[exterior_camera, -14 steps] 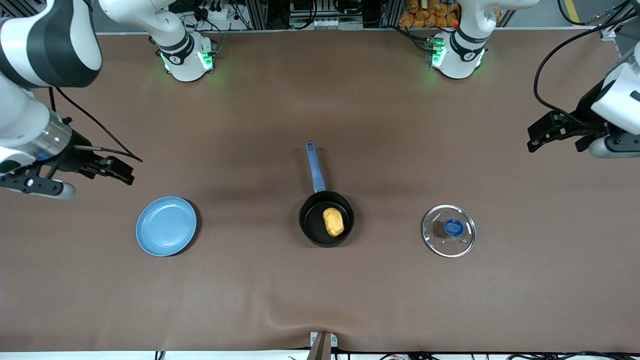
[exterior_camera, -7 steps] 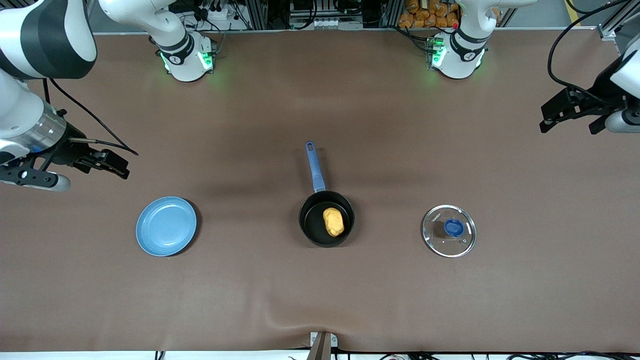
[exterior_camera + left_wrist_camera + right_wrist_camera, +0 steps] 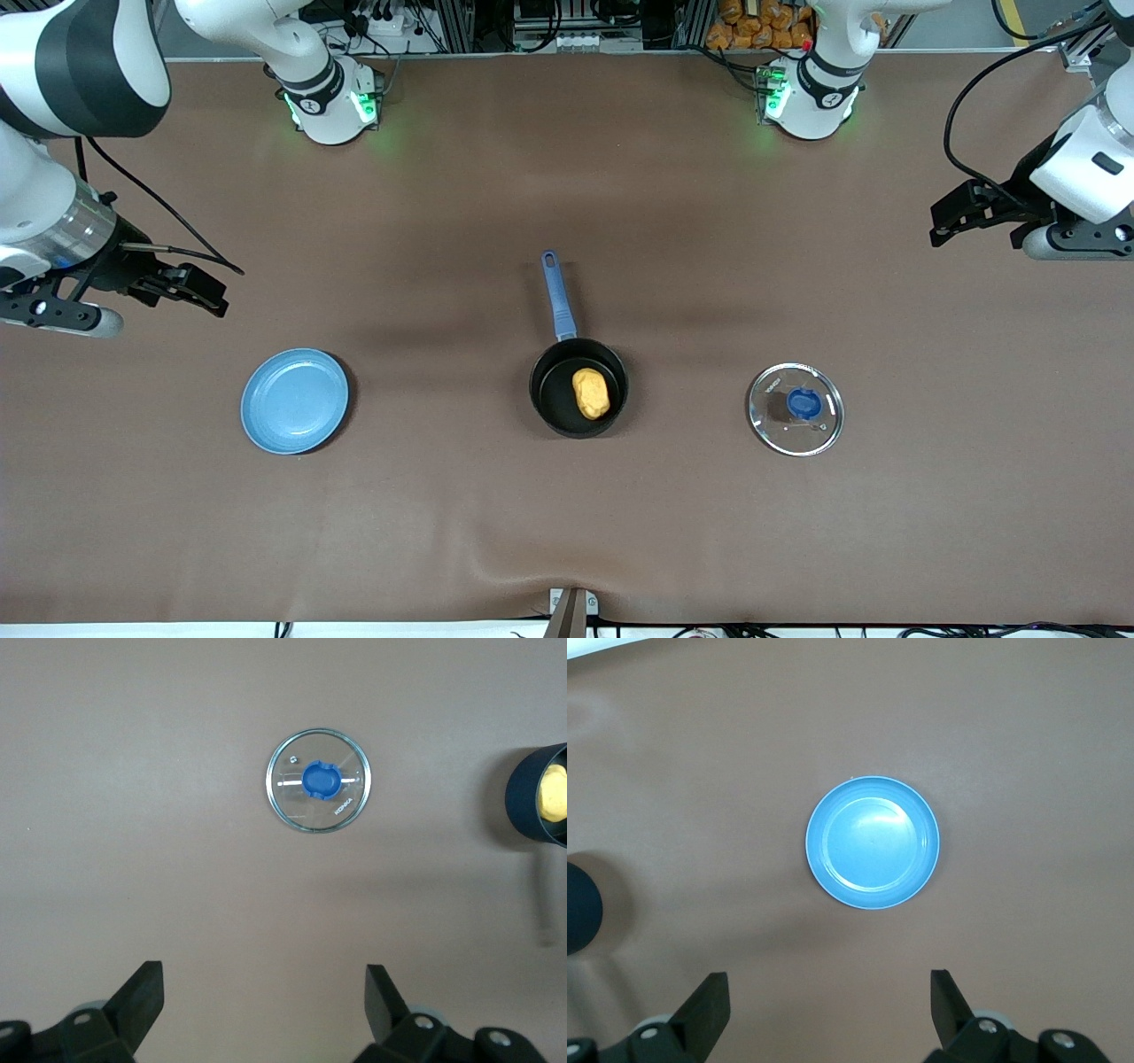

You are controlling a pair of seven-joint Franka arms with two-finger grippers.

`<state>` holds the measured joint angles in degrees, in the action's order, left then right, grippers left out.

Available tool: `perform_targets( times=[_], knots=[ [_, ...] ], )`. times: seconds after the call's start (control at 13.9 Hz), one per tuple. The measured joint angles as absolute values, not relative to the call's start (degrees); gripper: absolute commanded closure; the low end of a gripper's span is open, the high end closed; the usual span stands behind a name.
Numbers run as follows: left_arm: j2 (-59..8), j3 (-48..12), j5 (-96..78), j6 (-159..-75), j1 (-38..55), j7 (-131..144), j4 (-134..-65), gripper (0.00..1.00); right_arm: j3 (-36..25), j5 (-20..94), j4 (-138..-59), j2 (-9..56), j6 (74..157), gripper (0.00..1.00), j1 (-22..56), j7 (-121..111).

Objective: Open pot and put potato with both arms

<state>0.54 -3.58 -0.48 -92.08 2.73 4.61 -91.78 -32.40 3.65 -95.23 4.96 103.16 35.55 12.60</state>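
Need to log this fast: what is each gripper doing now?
Left gripper: open, holding nothing, above bare table.
Right gripper: open, holding nothing, above bare table.

A brown mat [image 3: 567, 514] covers the counter from end to end, with a soft ridge in it by a small metal bracket [image 3: 571, 607] at its edge nearest the front camera. Along the counter's farthest edge stand metal frame rails [image 3: 461, 22], tangled cables [image 3: 381, 22] and a heap of orange lumps [image 3: 753, 22]. Light is even, shadows faint.
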Motion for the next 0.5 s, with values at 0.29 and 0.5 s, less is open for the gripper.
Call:
perform_targets(
  times=[0.29,0.5],
  knots=[
    [1.0,-3.3,-0.8,-93.4,2.5,4.6,-91.8,0.0,-23.5,3.5,-95.2,4.8,103.2,0.0,26.4,12.6],
    [1.1,-3.3,-0.8,-93.4,2.5,4.6,-91.8,0.0,-12.5,3.4,-95.2,4.7,103.2,0.0,15.2,12.6]
  ],
)
